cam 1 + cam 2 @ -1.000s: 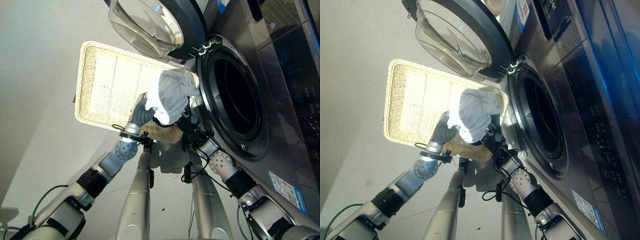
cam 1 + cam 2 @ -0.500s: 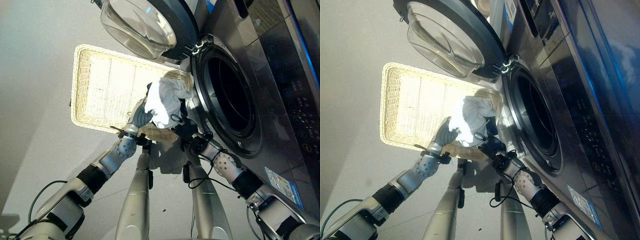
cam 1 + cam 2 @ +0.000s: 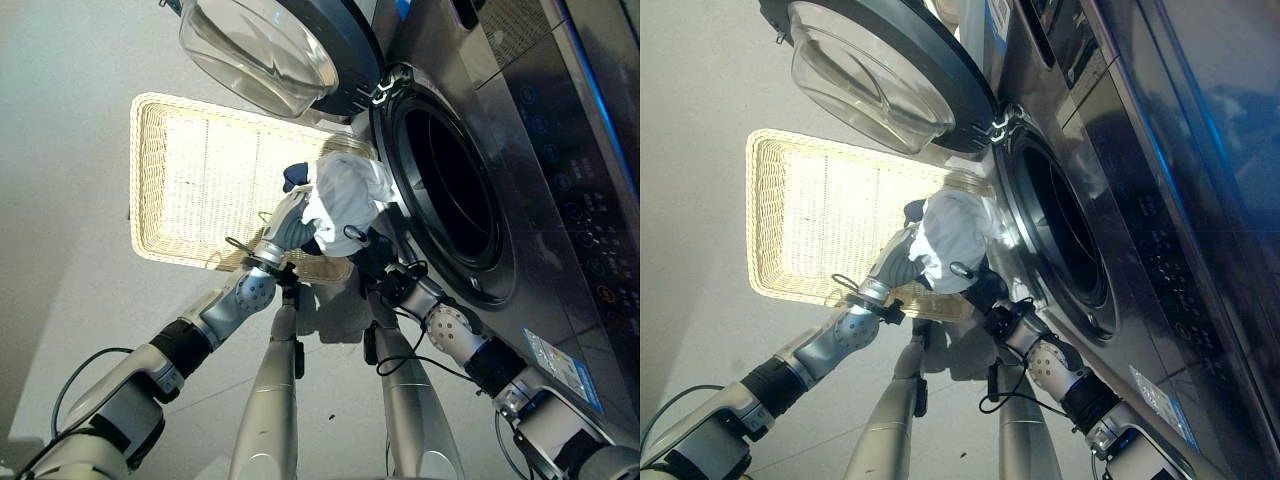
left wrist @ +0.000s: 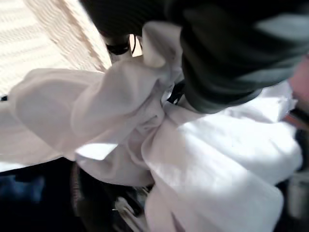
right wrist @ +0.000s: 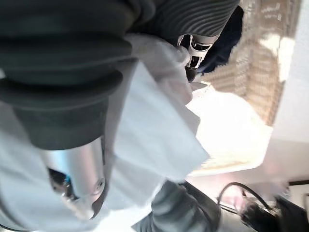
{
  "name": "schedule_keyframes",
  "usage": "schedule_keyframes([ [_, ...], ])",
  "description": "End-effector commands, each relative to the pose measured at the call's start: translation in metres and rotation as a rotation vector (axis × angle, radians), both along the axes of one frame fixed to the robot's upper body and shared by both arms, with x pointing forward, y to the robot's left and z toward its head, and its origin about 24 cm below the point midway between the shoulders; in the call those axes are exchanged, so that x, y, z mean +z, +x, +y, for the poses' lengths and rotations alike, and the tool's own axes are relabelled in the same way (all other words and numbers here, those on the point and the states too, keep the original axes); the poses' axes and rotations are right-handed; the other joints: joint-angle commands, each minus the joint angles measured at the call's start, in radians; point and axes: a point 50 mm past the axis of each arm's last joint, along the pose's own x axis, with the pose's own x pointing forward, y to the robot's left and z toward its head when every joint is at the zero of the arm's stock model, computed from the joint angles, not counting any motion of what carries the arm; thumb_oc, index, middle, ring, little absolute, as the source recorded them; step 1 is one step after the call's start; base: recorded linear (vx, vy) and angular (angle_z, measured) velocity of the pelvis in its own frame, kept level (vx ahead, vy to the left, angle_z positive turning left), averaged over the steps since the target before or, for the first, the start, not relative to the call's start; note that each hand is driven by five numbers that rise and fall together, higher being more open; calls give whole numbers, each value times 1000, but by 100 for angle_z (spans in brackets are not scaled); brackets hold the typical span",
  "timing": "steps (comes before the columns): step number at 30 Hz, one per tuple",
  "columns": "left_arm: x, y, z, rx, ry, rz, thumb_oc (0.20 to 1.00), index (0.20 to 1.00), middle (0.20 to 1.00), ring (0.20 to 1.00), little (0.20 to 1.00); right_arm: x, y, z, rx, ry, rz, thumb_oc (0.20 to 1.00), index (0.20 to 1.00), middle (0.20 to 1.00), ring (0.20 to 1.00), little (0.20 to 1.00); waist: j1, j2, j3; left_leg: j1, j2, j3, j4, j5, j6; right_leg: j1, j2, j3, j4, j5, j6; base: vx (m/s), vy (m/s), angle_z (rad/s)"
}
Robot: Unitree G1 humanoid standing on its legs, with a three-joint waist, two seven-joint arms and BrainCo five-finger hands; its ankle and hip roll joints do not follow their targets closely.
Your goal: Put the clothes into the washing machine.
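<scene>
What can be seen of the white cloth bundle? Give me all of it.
The white cloth bundle is a crumpled, soft-looking wad of thin fabric with many folds. Something dark peeks out at its upper edge. It is held up between the left hand and the right hand, above the near corner of the wicker basket, just beside the washing machine's open drum mouth.

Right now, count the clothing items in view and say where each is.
2: a white garment bunched between both hands by the drum opening, and a dark garment partly hidden behind it, above the basket. More may be hidden.
</scene>
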Motion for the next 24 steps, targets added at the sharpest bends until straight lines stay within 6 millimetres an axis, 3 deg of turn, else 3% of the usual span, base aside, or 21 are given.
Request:
schedule_keyframes([
  [1, 15, -27, -30, -200, 29, -150, 200, 200, 200, 200, 200, 35, -12, 21, 41, 189, -96, 1000, 1000, 1000, 1000, 1000, -25, 16, -18, -38, -72, 19, -31, 84, 53, 10, 17, -61, -15, 57, 59, -2, 26, -5],
  [12, -7, -24, -42, -236, 170, -13, 200, 200, 200, 200, 200, 31, -7, 11, -102, 436, -25, 1000, 1000, 1000, 1000, 1000, -40, 14, -18, -30, -69, 36, -45, 87, 56, 14, 23, -46, -20, 63, 62, -3, 12, -4],
  [13, -8, -24, -42, -240, 175, -5, 200, 200, 200, 200, 200, 31, -7, 11, -110, 439, -27, 925, 925, 925, 925, 925, -40, 14, -18, -29, -68, 37, -45, 87, 56, 15, 23, -46, -20, 63, 63, 0, -7, -4],
  [14, -11, -24, -42, -249, 187, 13, 200, 200, 200, 200, 200, 30, -7, 10, -128, 431, -32, 304, 304, 304, 304, 304, -42, 15, -18, -29, -68, 38, -45, 87, 56, 15, 23, -44, -19, 65, 63, -1, -8, -4],
  [15, -12, -24, -43, -254, 196, 24, 200, 200, 200, 200, 200, 29, -6, 9, -138, 422, -36, 200, 200, 200, 200, 200, -42, 17, -18, -29, -68, 38, -46, 88, 56, 15, 23, -42, -20, 66, 63, 0, 0, 0],
  [19, -17, -25, -43, -254, 198, 54, 200, 200, 200, 200, 200, 27, -6, 8, -139, 408, -46, 200, 200, 200, 200, 200, -41, 19, -18, -31, -68, 34, -44, 87, 56, 14, 23, -39, -16, 65, 62, 0, 0, 0],
  [20, -21, -23, -41, -230, 179, 88, 235, 235, 235, 235, 235, 26, -5, 8, -134, 387, -52, 200, 200, 200, 200, 200, -40, 20, -18, -32, -68, 30, -42, 87, 57, 15, 23, -38, -12, 62, 61, 0, 0, 0],
  [21, -21, -22, -41, -228, 176, 90, 379, 379, 379, 379, 379, 26, -5, 8, -134, 386, -52, 200, 200, 200, 200, 200, -39, 20, -18, -32, -68, 30, -42, 87, 57, 15, 23, -38, -11, 61, 61, 0, 0, 0],
  [22, -23, -21, -39, -199, 159, 95, 859, 859, 859, 859, 859, 24, -5, 8, -132, 375, -53, 200, 200, 200, 200, 200, -38, 21, -18, -33, -69, 27, -40, 88, 57, 15, 24, -37, -7, 57, 60, 0, 0, 0],
  [23, -25, -19, -37, -180, 138, 106, 1000, 1000, 1000, 1000, 1000, 23, -5, 8, -133, 364, -53, 200, 200, 200, 200, 200, -37, 22, -18, -34, -69, 24, -39, 87, 57, 16, 24, -37, -4, 55, 60, 0, 0, 0],
  [24, -26, -18, -35, -160, 104, 119, 1000, 1000, 1000, 1000, 1000, 22, -5, 8, -136, 357, -53, 200, 200, 200, 200, 200, -36, 22, -18, -34, -69, 21, -37, 87, 58, 16, 24, -37, -1, 52, 60, -1, -34, 1],
])
